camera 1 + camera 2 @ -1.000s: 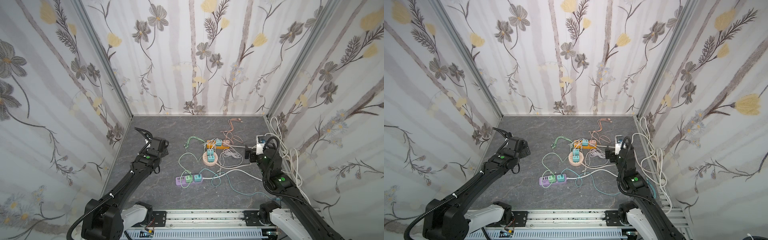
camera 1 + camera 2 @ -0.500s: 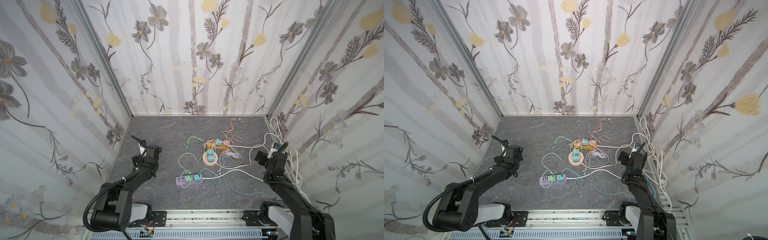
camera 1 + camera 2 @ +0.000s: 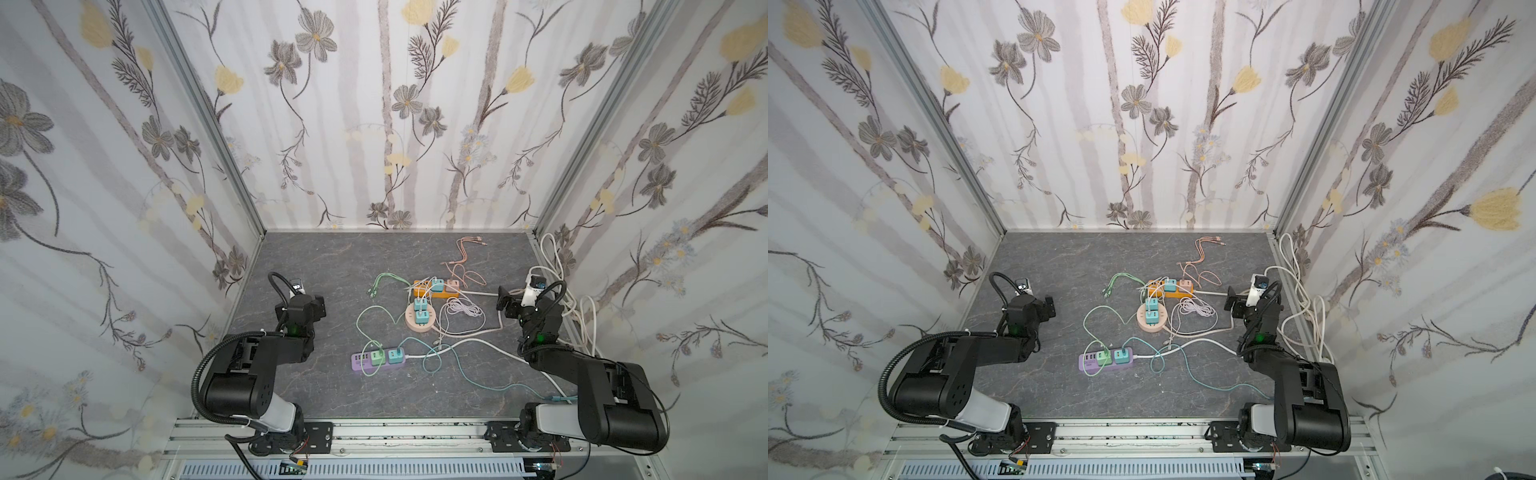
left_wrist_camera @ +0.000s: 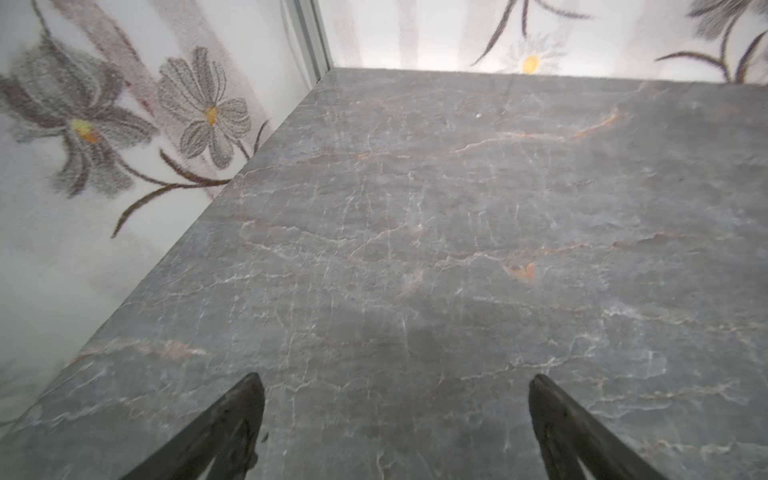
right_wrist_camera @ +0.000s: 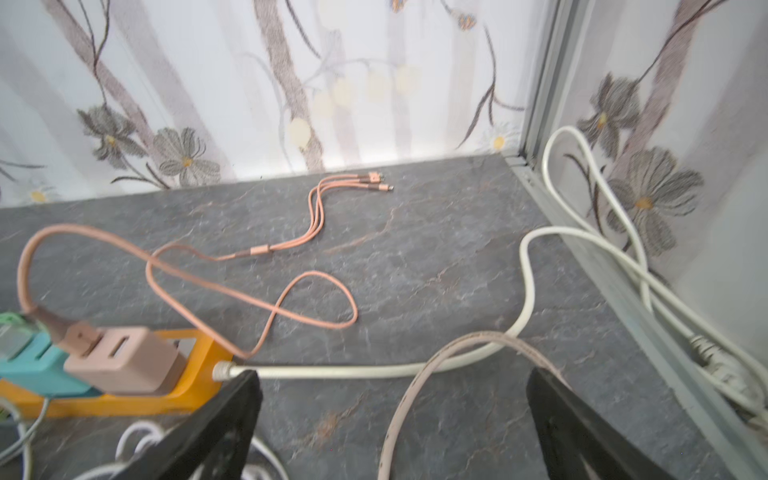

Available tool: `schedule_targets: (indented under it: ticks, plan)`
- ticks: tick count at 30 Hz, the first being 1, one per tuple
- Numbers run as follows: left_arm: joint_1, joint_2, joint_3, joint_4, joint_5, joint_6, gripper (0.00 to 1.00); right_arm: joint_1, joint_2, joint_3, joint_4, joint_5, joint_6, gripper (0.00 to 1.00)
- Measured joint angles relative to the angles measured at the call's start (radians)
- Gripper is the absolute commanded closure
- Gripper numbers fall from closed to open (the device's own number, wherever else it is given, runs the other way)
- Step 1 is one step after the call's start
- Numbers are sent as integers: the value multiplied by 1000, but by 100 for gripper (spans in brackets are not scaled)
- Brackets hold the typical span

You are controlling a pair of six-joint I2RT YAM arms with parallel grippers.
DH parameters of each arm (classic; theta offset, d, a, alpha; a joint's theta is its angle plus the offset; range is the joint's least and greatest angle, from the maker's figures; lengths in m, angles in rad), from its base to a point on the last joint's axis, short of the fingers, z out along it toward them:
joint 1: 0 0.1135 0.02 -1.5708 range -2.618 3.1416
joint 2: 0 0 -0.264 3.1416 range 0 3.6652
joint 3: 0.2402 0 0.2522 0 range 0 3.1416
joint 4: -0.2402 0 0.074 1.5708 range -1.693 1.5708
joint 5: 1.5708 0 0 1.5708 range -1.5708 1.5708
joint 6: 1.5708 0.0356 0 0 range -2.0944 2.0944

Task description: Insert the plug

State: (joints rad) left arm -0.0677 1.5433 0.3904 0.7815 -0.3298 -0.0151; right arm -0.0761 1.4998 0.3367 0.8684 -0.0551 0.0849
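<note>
1. Two grippers, both empty with jaws spread wide. Every plug I can find looks seated, so I cannot tell which one the task means. This reads as either the rest before a start or the job done.
2. At left in a top view, the left gripper (image 3: 318, 306) sits low by the wall over bare table (image 4: 415, 208), well apart from any socket.
3. Left of centre lies the purple strip (image 3: 360, 360), with two plugs (image 3: 395, 355) pushed into it.
4. At centre, the round hub (image 3: 424, 331) carries two teal plugs (image 3: 420, 308), upright.
5. Just behind the hub, the orange strip (image 5: 124, 403) holds a teal plug and the pink plug (image 5: 120, 361), both home.
6. At right, the right gripper (image 5: 392, 374) is low, just beside the orange strip's end.
7. If a plug is left, the next move calls for finding it and a free socket. The jaws then close on its body, prongs square to the slots.
8. In the way:
   - a braided cable (image 5: 478, 337) lies under the gap between the right jaws, not pinched;
   - the white cord (image 5: 374, 370) runs out from the orange strip;
   - the pink cable (image 5: 259, 250) loops behind;
   - cords (image 3: 582, 307) are heaped by the right wall.
</note>
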Motion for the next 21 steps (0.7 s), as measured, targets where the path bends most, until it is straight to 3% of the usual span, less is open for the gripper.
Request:
schedule_targets:
  ticks: [7, 21]
  plan:
    - [32, 25, -15, 98, 85, -14, 0, 66, 13, 31, -12, 117, -37, 1]
    - [33, 26, -15, 112, 106, -18, 0, 72, 18, 39, -18, 132, -60, 1]
